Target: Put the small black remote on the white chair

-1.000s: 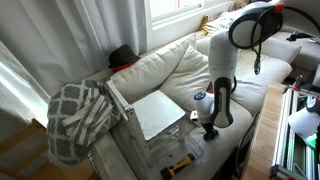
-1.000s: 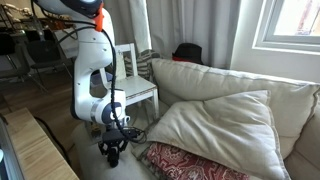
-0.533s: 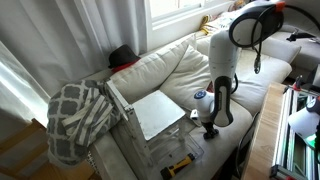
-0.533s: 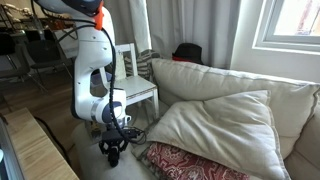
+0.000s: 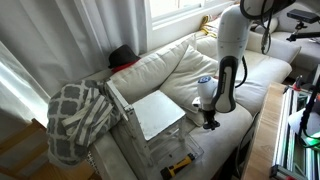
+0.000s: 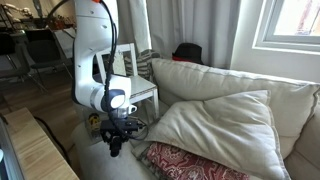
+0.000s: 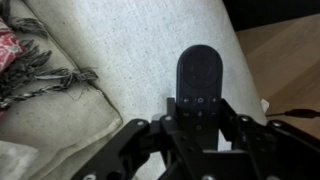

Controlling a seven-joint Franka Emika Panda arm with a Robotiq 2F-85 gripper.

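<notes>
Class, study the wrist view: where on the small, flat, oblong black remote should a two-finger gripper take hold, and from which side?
Pinch the small black remote across its narrow width, on the two long straight edges, coming from above. Its broad face is turned up over the cream sofa fabric, so only those edges give parallel faces. The gripper straddles its near end that way.

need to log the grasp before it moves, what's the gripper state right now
gripper: closed on the small black remote, gripping its lower end.
</notes>
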